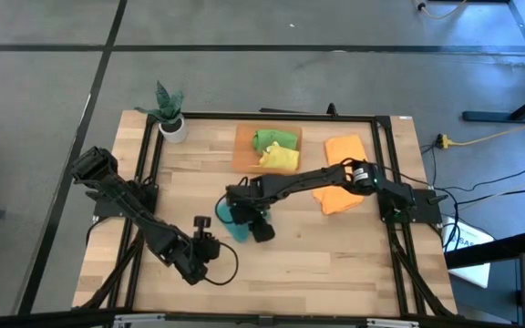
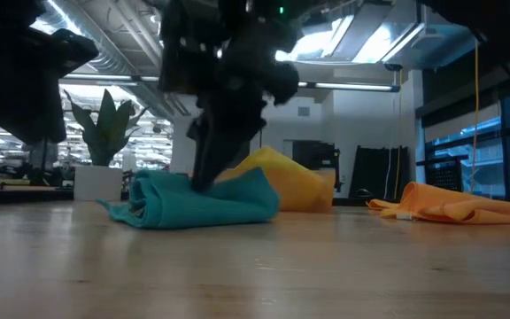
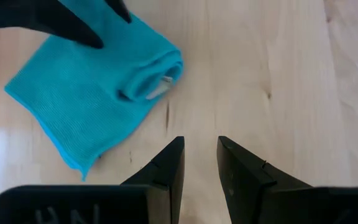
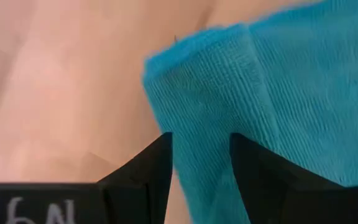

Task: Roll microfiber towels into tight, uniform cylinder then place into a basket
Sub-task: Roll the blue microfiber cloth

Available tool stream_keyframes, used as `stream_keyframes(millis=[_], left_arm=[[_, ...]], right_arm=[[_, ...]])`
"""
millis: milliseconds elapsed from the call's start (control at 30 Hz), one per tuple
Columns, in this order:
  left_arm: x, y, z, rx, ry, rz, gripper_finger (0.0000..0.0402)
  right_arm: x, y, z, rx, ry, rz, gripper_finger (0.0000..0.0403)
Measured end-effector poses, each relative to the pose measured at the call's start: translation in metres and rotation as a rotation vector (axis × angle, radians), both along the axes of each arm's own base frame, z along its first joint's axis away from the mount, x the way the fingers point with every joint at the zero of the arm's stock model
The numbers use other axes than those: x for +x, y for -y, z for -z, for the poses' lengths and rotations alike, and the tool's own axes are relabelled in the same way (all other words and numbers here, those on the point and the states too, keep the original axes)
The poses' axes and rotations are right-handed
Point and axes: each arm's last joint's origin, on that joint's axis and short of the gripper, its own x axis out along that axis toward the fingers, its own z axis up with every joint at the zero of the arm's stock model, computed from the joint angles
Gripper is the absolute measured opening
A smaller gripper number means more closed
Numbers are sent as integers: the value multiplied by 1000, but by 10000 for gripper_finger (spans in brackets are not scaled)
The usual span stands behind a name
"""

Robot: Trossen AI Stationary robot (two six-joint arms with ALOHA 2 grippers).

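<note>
Teal towel [image 1: 231,221] lying half-rolled mid-worktop [image 1: 335,264], roll axis running roughly left to right, well short of the basket [image 1: 242,150] at the far edge. Right gripper [image 4: 201,155] hovering over its cloth, jaws parted and empty; left gripper [image 3: 201,162] hovering just beside on the near-left, jaws slightly parted and empty.

Industrial lab: exposed ceiling ducts [image 2: 104,53], strip lights [image 2: 352,86], framed wooden table [image 1: 335,264]

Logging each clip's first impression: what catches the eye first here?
The partly rolled teal microfiber towel at the table's middle stands out, with the right gripper open above its cloth. The left gripper hangs open just beside it, holding nothing. Behind, green and yellow towels fill the shallow orange basket, and a flat orange towel lies to its right.
</note>
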Motion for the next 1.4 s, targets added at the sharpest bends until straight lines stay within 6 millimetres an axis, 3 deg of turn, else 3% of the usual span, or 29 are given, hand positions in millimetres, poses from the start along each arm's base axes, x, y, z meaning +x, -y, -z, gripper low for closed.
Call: stream_keyframes(millis=[200,400,733,933,1033,1267,1400], left_arm=[[0,0,0,-12,3,-21,86],[0,0,0,-11,3,-21,86],[0,-1,0,-12,2,-26,86],[0,-1,0,-12,2,-27,86],[0,-1,0,-14,2,-30,86],[0,-1,0,-23,5,-43,86],[0,-1,0,-22,5,-43,86]], right_arm=[[-1,18,13,-1,-3,38,161],[-1,21,7,-4,-18,43,161],[-4,-6,-1,-30,-18,-61,161],[-4,-22,0,-256,28,-112,161],[-4,-24,0,-277,34,-113,161],[-10,-29,27,-259,14,-180,161],[-11,-29,33,-289,29,-170,161]])
